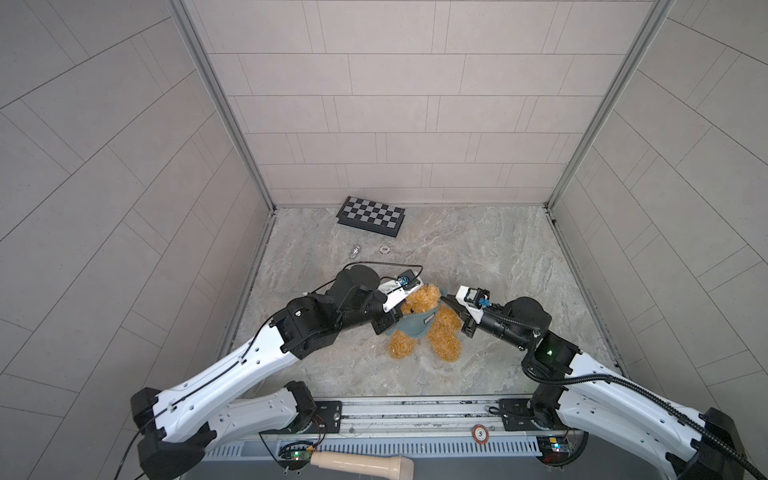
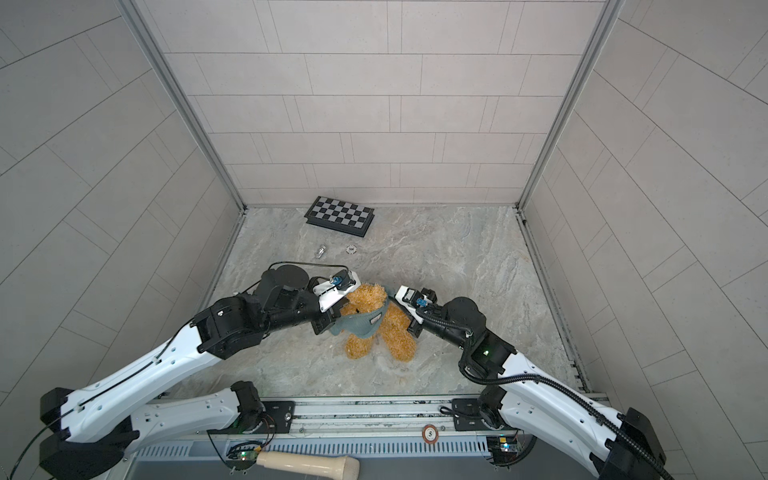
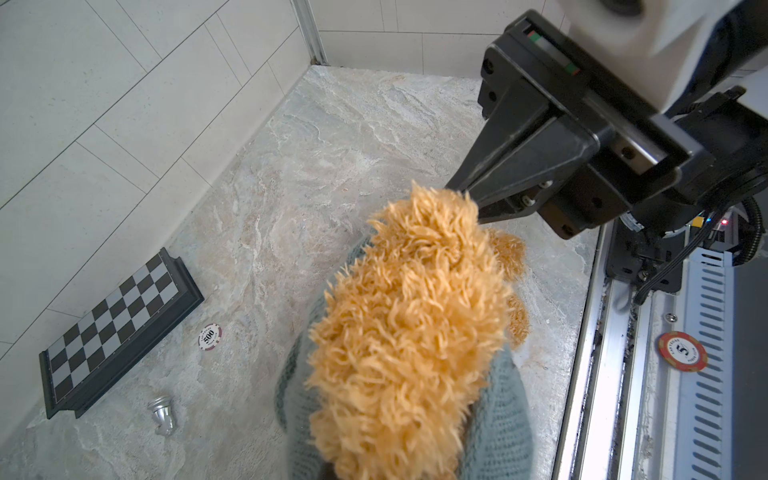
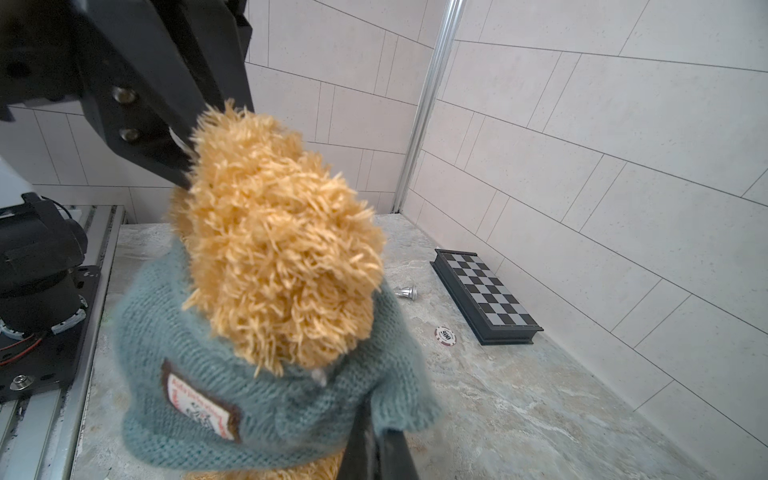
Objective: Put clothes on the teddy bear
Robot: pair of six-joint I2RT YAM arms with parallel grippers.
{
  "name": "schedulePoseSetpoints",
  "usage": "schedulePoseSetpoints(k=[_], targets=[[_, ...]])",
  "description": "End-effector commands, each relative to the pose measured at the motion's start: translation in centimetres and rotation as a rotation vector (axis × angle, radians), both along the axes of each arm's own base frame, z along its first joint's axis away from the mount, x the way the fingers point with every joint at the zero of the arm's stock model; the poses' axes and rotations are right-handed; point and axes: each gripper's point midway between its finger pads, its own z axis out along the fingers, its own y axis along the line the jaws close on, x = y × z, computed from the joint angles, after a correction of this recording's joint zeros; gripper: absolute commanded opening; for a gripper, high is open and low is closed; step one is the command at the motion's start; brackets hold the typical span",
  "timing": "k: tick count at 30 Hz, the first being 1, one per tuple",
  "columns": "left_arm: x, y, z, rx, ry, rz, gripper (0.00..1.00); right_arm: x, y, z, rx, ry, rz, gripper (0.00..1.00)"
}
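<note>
**Teddy bear: head through sweater, garment bunched at chest**

Golden-brown shaggy teddy bear (image 1: pixel 444 322) sits on the marbled tabletop (image 1: pixel 498 257), toward its near edge. Head up, legs splayed forward. Grey-green knit sweater (image 1: pixel 411 327) rings neck and chest and is stretched sideways in both top views. Sewn patch (image 4: pixel 199 405) on the front. One arm bare below the sweater.

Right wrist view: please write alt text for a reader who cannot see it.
A shaggy golden-brown teddy bear, face turned away, fills the view, a teal knitted sweater with a sewn patch around it below the head; the right gripper pinches the sweater's edge. Behind it on the marble table lie a folded chessboard, a poker chip and a silver chess piece.
</note>
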Motion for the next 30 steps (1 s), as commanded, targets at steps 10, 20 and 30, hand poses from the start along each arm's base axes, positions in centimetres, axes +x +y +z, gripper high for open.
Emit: schedulePoseSetpoints(k=[10,20,30], targets=[[5.7,5.7,2.8,-0.127,-0.109,0.417,0.00,0.3,-3.3,-3.4,-0.031,0.104,-0.160,0.00],[2.8,4.8,5.6,-0.330,-0.171,0.258,0.00,2.1,-2.2,-10.4,-0.252,0.304,-0.193,0.00],[4.3,6.7,6.3,-0.307,-0.235,0.388,0.00,4.0,-3.5,-14.6,-0.326,0.420,-0.317,0.00]])
